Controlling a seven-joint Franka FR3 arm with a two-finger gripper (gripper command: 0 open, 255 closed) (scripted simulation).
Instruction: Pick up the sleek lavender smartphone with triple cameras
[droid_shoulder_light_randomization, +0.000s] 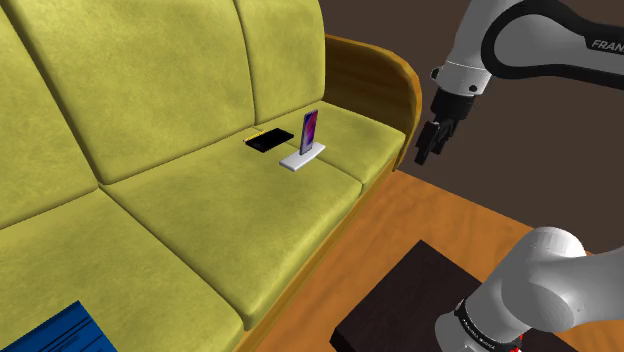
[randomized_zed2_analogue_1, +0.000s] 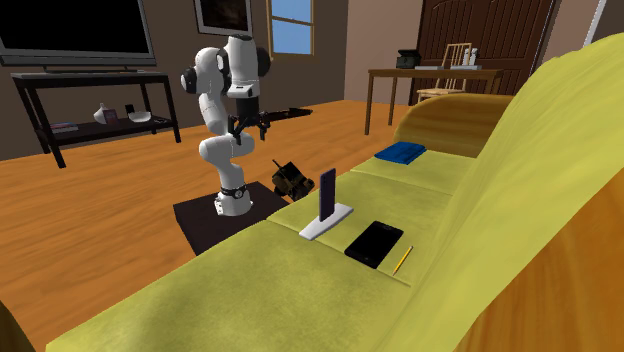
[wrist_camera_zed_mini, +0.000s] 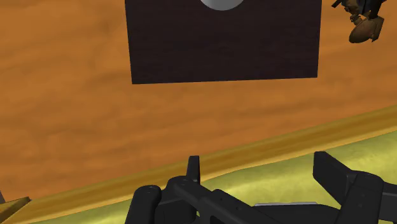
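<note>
The lavender smartphone (droid_shoulder_light_randomization: 309, 131) (randomized_zed2_analogue_1: 327, 195) stands upright in a small white dock (droid_shoulder_light_randomization: 302, 158) (randomized_zed2_analogue_1: 325, 222) on the yellow-green sofa's end cushion (droid_shoulder_light_randomization: 230, 210). My black gripper (droid_shoulder_light_randomization: 432, 141) (wrist_camera_zed_mini: 264, 172) hangs in the air past the sofa's wooden armrest (droid_shoulder_light_randomization: 385, 80), to the shoulder view's right of the phone and well apart from it. Its fingers (wrist_camera_zed_mini: 193, 167) stand apart with nothing between them. In the second exterior view the hand (randomized_zed2_analogue_1: 290, 112) points toward the sofa, above the floor.
A flat black phone (droid_shoulder_light_randomization: 269, 140) (randomized_zed2_analogue_1: 374, 243) and a yellow pencil (randomized_zed2_analogue_1: 402, 260) lie just beside the dock. A blue book (droid_shoulder_light_randomization: 60, 330) (randomized_zed2_analogue_1: 400, 152) rests further along the sofa. The dark stand (droid_shoulder_light_randomization: 410, 300) (wrist_camera_zed_mini: 222, 44) sits on the wooden floor, a small brown object (wrist_camera_zed_mini: 364, 27) near it.
</note>
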